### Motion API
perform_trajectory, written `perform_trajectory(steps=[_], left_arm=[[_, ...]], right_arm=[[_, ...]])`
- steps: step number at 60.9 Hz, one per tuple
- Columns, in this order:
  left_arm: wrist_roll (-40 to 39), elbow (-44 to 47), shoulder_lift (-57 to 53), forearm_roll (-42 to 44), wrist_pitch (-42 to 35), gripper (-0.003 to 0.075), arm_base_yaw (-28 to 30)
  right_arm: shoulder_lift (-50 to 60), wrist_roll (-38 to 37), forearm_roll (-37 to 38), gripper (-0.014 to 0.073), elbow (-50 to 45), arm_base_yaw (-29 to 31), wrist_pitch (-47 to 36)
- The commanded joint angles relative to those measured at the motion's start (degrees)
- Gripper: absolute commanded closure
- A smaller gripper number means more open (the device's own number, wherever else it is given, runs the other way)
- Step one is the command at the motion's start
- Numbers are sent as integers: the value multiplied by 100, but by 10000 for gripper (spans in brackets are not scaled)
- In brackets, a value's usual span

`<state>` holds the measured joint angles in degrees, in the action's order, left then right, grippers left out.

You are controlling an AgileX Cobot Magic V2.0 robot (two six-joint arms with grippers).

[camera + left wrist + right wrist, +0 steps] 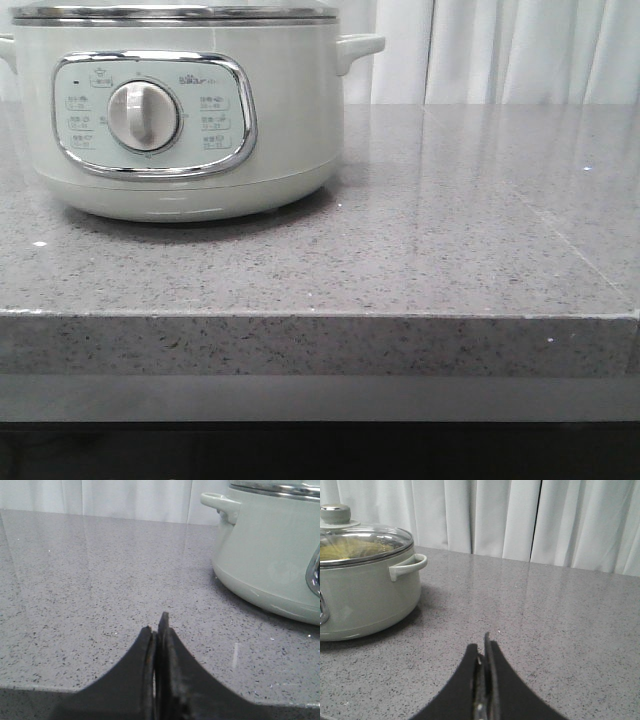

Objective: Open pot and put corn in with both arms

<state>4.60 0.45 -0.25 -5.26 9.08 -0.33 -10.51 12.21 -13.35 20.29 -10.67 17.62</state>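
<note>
**Job done: lid on the pot**

The pot (175,110) stood on the grey counter (450,250), at the left in the front view, control panel and dial (143,114) facing the camera. The right wrist view showed its glass lid (362,540) seated on the steel rim, knob (335,514) on top. Something yellowish-green showed through the glass; could not tell what it was.

The corn could not be made out for certain in any of the three views. Its place could not be told.

Left gripper (156,630) hung low at the near edge of the counter, jaws pressed together on nothing, the pot off to one side and well apart from it. Right gripper (485,650) was likewise closed and empty, with the pot and its side handle (409,566) at a distance across bare counter. Neither arm appeared in the front view.

Judgement: the task stood at its end. Left to do: nothing.
</note>
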Motion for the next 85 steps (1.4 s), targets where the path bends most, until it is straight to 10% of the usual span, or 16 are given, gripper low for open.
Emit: perform_trajectory(steps=[1,85], left_arm=[[-38,-11,-135,-53,-512,739,0],[-38,-11,-135,-53,-512,739,0]], right_arm=[[-51,52,-19,666,148,23,-444],[1233,-201,243,666,-2174,1525,-957]])
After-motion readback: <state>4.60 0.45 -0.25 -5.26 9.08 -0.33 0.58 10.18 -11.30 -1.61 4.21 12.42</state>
